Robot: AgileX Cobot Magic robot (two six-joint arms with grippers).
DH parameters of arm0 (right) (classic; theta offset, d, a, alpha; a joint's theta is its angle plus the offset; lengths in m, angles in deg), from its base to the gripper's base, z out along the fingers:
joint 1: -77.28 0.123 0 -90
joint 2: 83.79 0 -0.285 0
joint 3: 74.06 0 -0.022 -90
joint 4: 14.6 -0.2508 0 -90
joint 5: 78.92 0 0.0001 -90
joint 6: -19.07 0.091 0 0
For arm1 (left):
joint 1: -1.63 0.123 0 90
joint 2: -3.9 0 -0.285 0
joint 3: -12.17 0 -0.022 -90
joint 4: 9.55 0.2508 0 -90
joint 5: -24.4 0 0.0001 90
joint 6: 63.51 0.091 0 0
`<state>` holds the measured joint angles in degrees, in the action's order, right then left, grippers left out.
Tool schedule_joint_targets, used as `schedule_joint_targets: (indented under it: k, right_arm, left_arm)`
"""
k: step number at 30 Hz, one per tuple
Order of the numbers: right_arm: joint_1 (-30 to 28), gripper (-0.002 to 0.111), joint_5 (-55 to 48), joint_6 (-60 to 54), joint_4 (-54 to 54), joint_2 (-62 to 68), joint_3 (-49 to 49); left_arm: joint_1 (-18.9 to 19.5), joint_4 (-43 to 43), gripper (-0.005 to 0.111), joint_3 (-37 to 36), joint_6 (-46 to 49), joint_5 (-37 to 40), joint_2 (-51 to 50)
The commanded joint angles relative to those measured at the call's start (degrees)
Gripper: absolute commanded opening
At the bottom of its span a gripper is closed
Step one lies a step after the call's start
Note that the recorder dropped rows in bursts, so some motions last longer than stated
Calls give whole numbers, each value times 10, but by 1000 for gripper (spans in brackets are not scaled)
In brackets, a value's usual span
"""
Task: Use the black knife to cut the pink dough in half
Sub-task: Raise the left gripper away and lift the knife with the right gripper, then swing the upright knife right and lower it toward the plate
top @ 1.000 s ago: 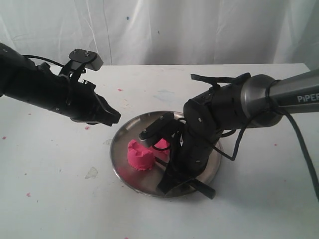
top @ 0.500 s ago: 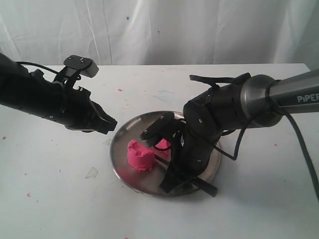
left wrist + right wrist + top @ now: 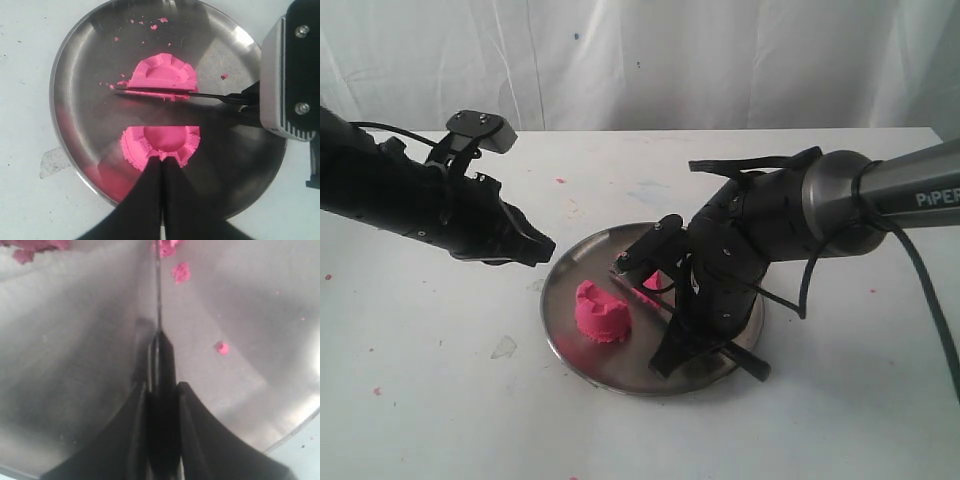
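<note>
Exterior view is showing the pink dough (image 3: 602, 314) sitting in two halves on the round steel plate (image 3: 570, 270), while the right gripper (image 3: 672, 352) is reaching down beside it and the left gripper (image 3: 538, 245) is hovering off the plate's rim. Left wrist view is showing the black knife (image 3: 165, 91) lying along one half's cut face, the left jaws closed and empty. Right wrist view is showing the jaws clamping what is probably the knife's handle.
</note>
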<state>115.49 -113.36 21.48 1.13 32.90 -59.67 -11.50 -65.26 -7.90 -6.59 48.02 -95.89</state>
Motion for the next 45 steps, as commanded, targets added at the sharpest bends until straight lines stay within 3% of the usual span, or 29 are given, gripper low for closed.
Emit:
schedule_joint_targets:
  k: [1,21,28,32,45]
  right_arm:
    - [0,0,14,8,-7,-15,1]
    - [0,0,94,36,-187,-159,13]
    - [0,0,285,56,-367,-234,152]
    - [1,0,344,68,-461,-264,203]
    - [7,0,380,129,-472,-267,222]
  left_arm:
    - [-2,-11,0,-5,-9,9,36]
    - [-2,1,0,-5,-47,35,201]
    - [-2,53,0,-5,-119,46,242]
    - [-2,61,0,-5,-126,69,253]
    - [-2,60,0,-5,-118,73,253]
